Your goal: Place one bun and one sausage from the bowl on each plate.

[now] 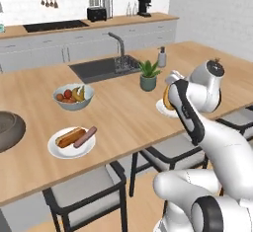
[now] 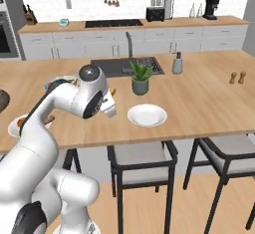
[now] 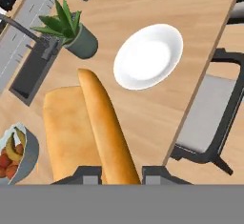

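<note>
Up above the wooden counter (image 2: pixel 209 103), the gripper (image 3: pixel 112 170) was closed on a long golden bun (image 3: pixel 102 127), with a finger pressed on each side of it. In the hand view the bun hung in the air near the front edge of the counter, beside an empty white plate (image 3: pixel 148 56). That plate (image 2: pixel 146 115) sat close to the front edge, right in front of a small potted plant (image 2: pixel 140 77).

Farther along toward the left end of the counter, a second white plate (image 1: pixel 71 144) already had a bun (image 1: pixel 69 137) and a reddish sausage (image 1: pixel 85 136) lying side by side on it. The dark bowl (image 1: pixel 10 130) stood at the far left edge, just past that plate. A pale fruit bowl (image 1: pixel 74 96) sat behind the filled plate, toward the sink (image 1: pixel 101 68).
</note>
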Controlling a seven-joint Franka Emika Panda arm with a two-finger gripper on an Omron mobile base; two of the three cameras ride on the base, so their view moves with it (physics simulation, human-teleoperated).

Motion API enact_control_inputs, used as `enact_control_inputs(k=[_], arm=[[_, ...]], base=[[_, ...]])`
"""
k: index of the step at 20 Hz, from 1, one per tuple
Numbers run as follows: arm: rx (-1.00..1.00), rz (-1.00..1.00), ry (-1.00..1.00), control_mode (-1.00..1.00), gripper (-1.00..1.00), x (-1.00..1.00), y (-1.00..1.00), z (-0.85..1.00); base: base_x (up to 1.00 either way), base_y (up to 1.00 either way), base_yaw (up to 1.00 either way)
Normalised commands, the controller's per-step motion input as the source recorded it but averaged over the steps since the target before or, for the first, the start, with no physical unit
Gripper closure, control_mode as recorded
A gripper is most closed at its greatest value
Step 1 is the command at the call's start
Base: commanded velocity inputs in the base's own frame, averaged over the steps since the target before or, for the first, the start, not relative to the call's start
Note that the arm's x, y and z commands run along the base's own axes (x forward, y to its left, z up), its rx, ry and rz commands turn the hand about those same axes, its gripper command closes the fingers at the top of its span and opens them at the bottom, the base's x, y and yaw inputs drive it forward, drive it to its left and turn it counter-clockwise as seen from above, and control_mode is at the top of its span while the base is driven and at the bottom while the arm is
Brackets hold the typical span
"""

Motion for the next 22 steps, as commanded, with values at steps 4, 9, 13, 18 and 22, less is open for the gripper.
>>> enact_control_inputs(k=[4, 9, 13, 18, 22], arm=[[0.0, 0.0, 0.0, 1.0, 1.0, 0.0, 0.0, 0.0], [-0.01, 0.0, 0.14, -1.0, 1.0, 0.6, -0.04, -0.3], [-0.01, -0.05, 0.33, -1.0, 1.0, 1.0, -0.38, -0.39], [0.0, -0.09, 0.12, -1.0, 1.0, 1.0, -0.71, -0.35], [0.0, -0.06, 0.15, -1.0, 1.0, 0.94, -0.12, -0.75]], base=[[1.0, -0.85, -0.13], [0.4, -0.09, 0.0], [0.0, 0.0, 0.0], [0.0, 0.0, 0.0], [0.0, 0.0, 0.0]])
